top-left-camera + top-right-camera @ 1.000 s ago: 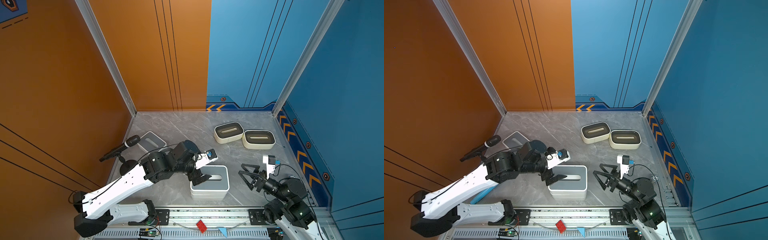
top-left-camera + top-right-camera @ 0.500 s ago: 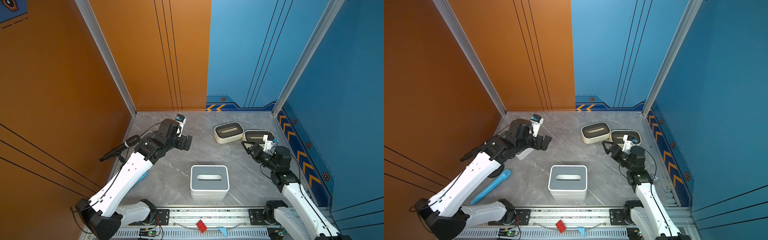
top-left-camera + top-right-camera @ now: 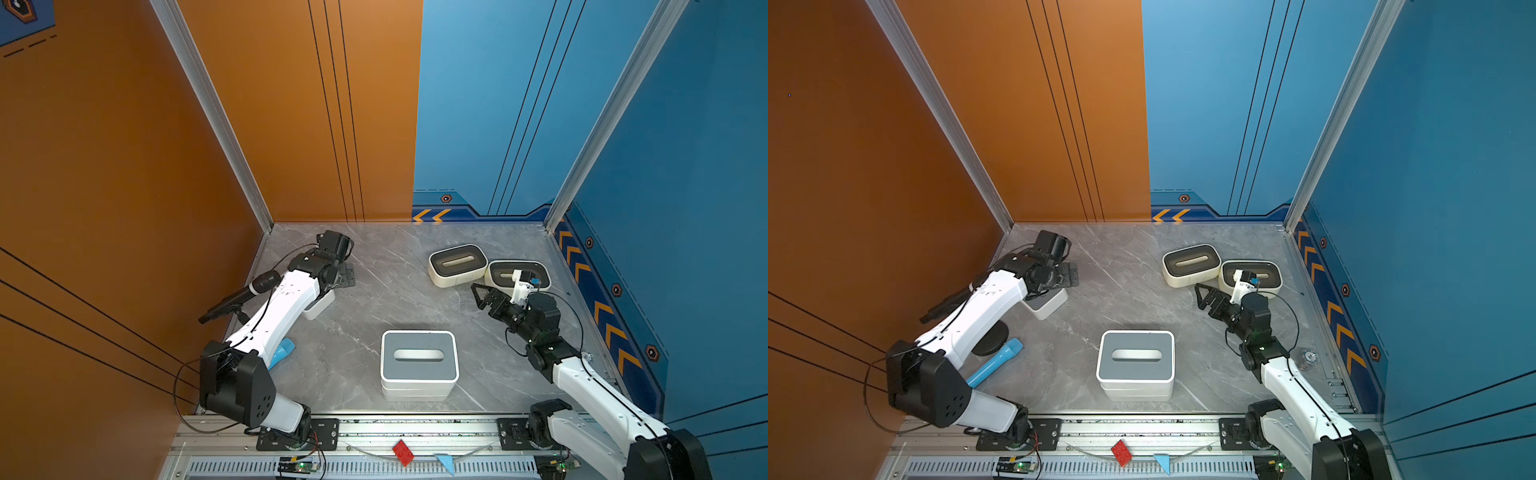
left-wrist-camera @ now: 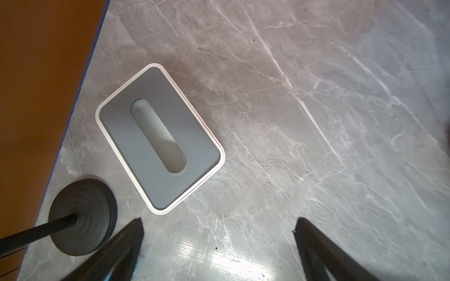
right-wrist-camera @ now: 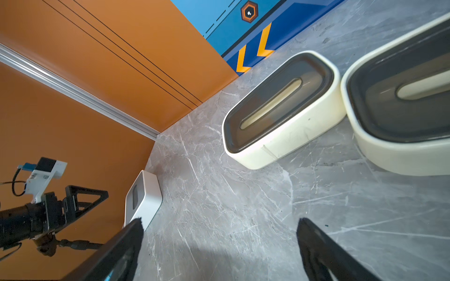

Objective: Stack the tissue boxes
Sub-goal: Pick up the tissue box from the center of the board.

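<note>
On the near rail lay one red brick (image 3: pixel 402 452) and one blue triangle (image 3: pixel 444 463). Just beyond, near centre on the marble table (image 3: pixel 374 257), stood one stack (image 3: pixel 419 365) of white boxes with a grey slotted lid on top; how many it held could not be told. At left lay one blue tube (image 3: pixel 994 368) beside one black stand (image 4: pixel 82 216). Farther on, one lone grey-topped box (image 4: pixel 159 138) sat by the left wall. The left gripper (image 4: pixel 219 223) hung just beside it, jaws spread wide and empty. The right gripper (image 5: pixel 219 223), equally spread and empty, hung just short of two cream boxes (image 5: pixel 280 109), which touched at far right.
</note>
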Motion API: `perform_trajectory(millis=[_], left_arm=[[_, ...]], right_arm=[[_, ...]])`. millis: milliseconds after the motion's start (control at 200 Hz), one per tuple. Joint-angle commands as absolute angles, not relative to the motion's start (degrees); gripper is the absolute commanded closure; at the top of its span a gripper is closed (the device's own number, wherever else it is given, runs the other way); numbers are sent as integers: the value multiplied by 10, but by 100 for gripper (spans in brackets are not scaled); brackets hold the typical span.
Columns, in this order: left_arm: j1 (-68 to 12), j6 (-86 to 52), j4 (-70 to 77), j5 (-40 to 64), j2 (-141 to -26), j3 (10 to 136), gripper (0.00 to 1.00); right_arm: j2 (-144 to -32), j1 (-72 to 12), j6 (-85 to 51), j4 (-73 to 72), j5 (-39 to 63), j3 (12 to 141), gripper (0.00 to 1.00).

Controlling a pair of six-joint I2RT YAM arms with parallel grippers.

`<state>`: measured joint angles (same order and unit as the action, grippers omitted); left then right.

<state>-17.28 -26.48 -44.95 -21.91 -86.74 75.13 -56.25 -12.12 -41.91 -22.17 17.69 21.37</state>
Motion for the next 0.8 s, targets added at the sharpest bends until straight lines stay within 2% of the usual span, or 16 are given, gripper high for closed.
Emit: perform_trajectory(millis=[0,180,205,355,531,791], left_arm=[[-161,-295,-448,-257,-904,772,5],[-152,-333,-423,-261,-949,767,13],[-151,-341,-422,-264,-953,768,17],[-131,-397,-407,-268,-968,769,18],[-108,-427,-399,-238,-1004,798,19],[-99,-449,-397,-250,-1050,821,21]], right_arm=[[-592,-124,-415,-322,192,203,0],[-674,-124,-463,-441,252,190,0],[-687,-124,-470,-458,260,190,0],[-735,-150,-480,-524,288,194,0],[-750,-205,-438,-512,279,208,0],[-761,-199,-452,-535,279,201,0]])
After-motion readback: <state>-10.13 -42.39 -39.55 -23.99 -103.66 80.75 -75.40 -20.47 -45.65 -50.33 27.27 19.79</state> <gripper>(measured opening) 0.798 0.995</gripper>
